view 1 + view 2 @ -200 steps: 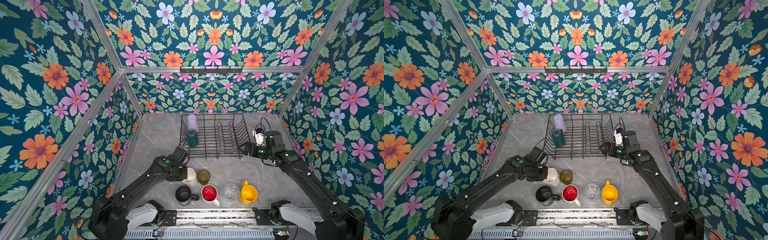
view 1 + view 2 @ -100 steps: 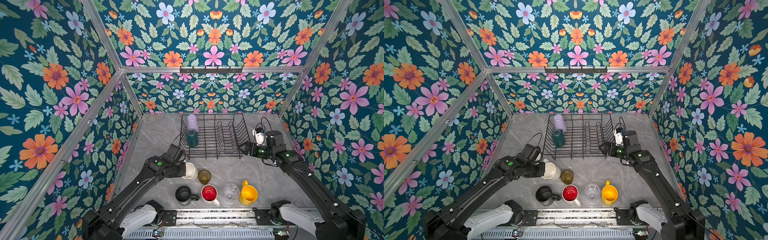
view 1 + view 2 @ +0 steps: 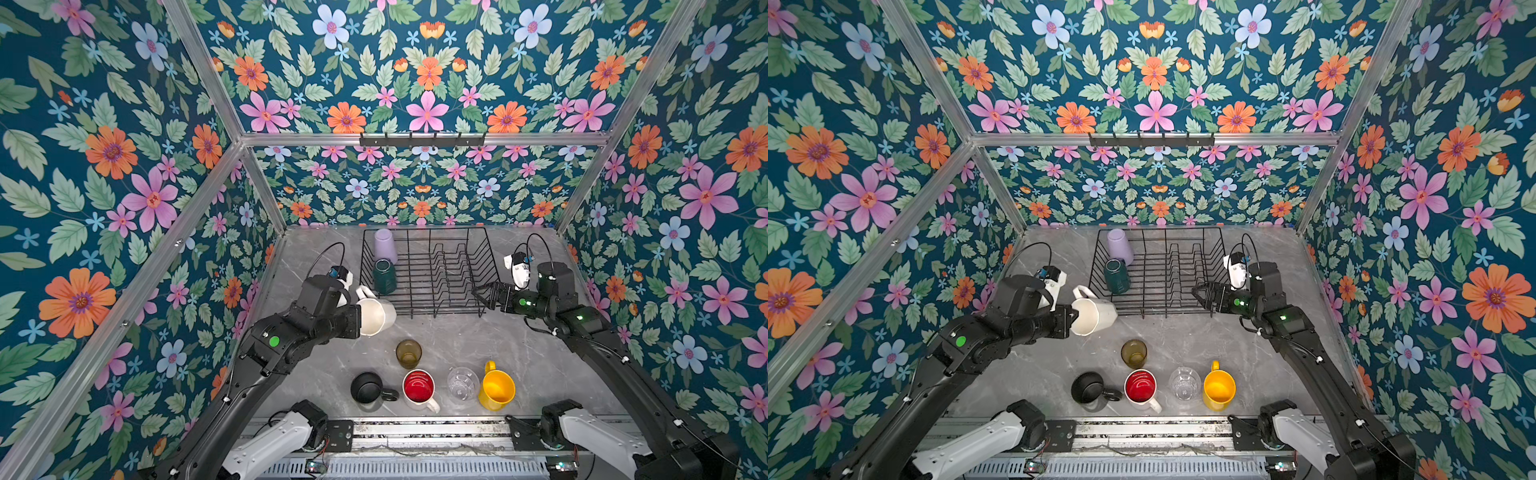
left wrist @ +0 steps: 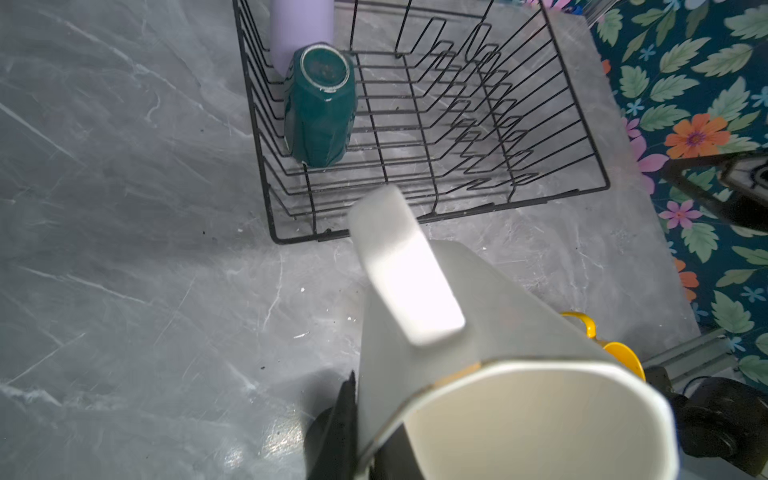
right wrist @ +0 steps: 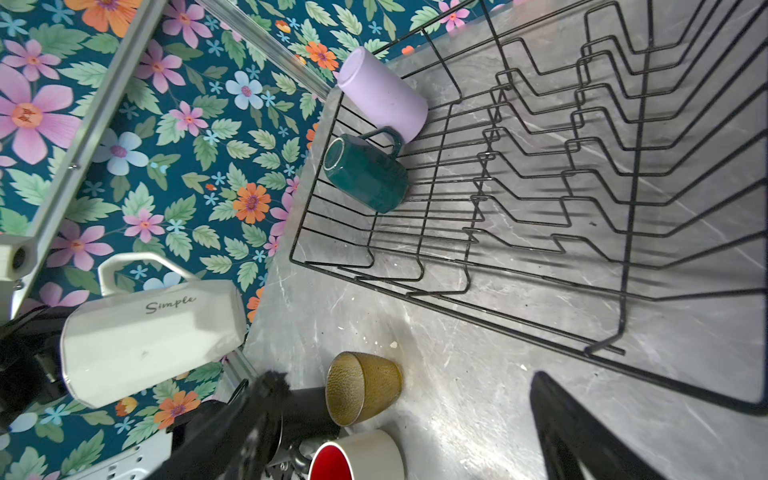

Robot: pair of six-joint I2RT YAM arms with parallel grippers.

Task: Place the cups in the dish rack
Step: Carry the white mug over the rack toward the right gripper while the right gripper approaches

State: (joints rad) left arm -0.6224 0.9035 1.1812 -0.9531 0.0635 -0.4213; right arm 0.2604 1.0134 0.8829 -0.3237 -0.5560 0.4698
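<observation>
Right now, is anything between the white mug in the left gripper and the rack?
Nothing visible. The white mug hangs by the rack's near left corner; the teal mug and tumbler sit further back inside.

Dark teal wallpaper walls (image 3: 424,83) printed with pink, orange and pale-blue flowers and green leaves close in, beyond the left gripper (image 3: 360,322) and the right gripper (image 3: 482,293) and to their outer sides. Silver aluminium frame bars (image 3: 540,139) run along the seams; a black hook rail (image 3: 422,140) sits on the rear bar. Under both grippers lies a grey marble-veined tabletop (image 3: 457,340) — evenly lit, shadows soft.
</observation>
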